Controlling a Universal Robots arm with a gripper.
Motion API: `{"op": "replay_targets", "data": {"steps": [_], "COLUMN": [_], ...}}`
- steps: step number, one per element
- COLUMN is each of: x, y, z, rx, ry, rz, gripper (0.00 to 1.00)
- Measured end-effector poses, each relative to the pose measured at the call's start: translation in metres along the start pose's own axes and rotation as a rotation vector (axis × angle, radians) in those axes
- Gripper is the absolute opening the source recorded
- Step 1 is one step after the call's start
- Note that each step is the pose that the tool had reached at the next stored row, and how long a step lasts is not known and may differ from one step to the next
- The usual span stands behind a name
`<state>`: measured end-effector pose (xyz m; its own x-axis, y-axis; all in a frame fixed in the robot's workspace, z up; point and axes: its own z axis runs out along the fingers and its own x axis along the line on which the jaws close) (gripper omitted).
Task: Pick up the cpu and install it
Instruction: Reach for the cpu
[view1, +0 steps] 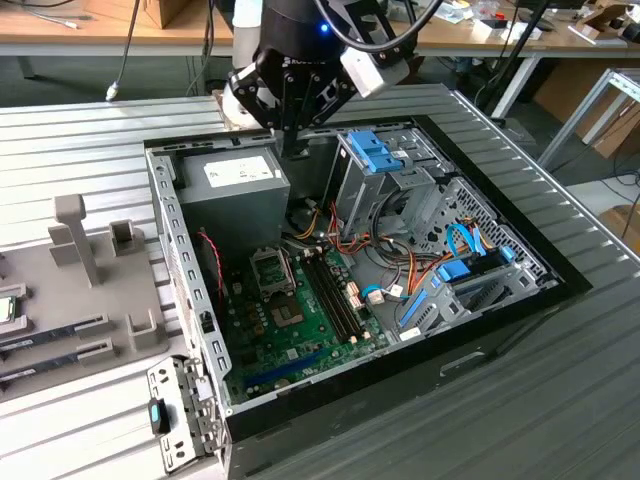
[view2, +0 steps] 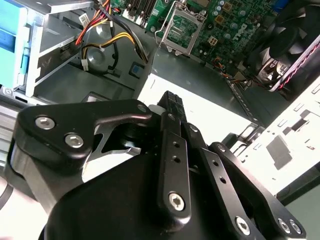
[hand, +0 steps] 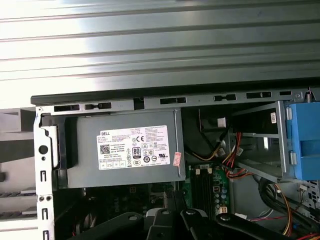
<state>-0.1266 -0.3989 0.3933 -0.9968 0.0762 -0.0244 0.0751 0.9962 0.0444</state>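
Little of the task looks done, since the pincer (view1: 294, 148), closed on nothing, hangs above the power supply (view1: 232, 190) at the upper middle of the exterior view, what seems the cpu (view1: 5, 310) lies on the grey tray (view1: 110, 290) at the far left edge, and the motherboard socket (view1: 272, 268) looks open and empty.

We see a ribbed, silver-grey metal table (view1: 90, 130) stretching from the upper left to the lower right of the exterior view. In the first wrist view its slats cross the upper half of the frame. An open black computer case (view1: 480, 350) lies flat on it at centre and right. A grey tray (view1: 60, 290) rests on the slats at the left, just beside the case.
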Motion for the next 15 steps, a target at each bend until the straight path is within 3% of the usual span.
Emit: {"op": "replay_targets", "data": {"steps": [15], "x": [0.0066], "y": [-0.0005], "z": [-0.0002], "rx": [0.0000], "ry": [0.0000], "rz": [0.000], "gripper": [0.11]}}
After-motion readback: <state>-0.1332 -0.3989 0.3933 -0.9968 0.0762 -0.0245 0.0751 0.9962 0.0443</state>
